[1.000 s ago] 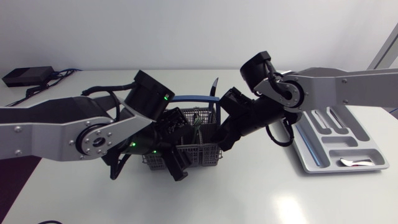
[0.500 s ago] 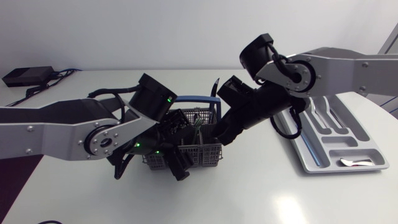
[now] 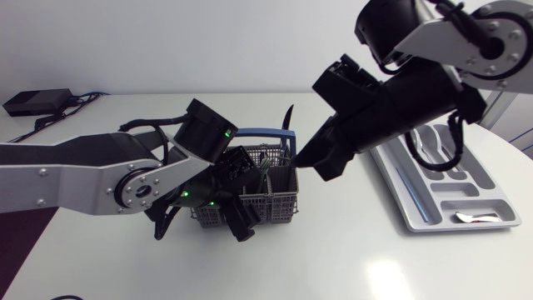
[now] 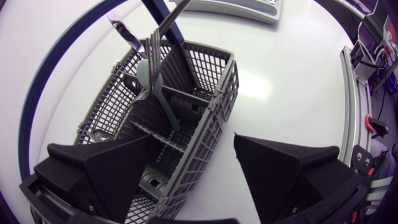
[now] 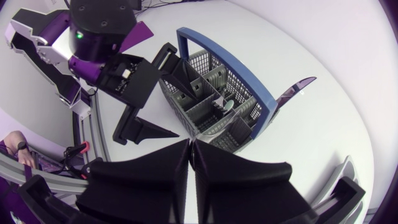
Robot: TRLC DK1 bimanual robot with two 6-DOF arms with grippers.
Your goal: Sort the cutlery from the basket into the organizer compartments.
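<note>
One grey mesh basket [image 3: 279, 204] with one blue hoop handle [image 3: 258, 132] stands near the middle of the table [image 3: 333, 258]. One silver organizer [image 3: 414, 218] lies well apart from it, at its 3 o'clock. Two arms are in view.

The left tool [image 4: 194, 140] is released, its two fingers spread wide. One finger is down inside the basket and the other is outside it over the table, with the mesh side wall in the gap between them. The right tool [image 5: 190, 144] is clenched, its fingertips pressed together with nothing visible between them. It hangs in the air at the basket's 2 o'clock.

Inside the basket, the left wrist view shows one grey fork [image 4: 154, 71] leaning against a divider and one shiny slim piece [image 4: 121, 31] beside the handle. I cannot count any others. One dark blade [image 3: 287, 117] sticks up at the basket's 1 o'clock.

In the organizer, one spoon [image 3: 469, 217] lies in the compartment at its 5 o'clock end. A few more pieces lie in the long compartments toward its 12 o'clock, but their number is unclear. One black box [image 3: 33, 102] with cables sits at the table's 10 o'clock corner.
</note>
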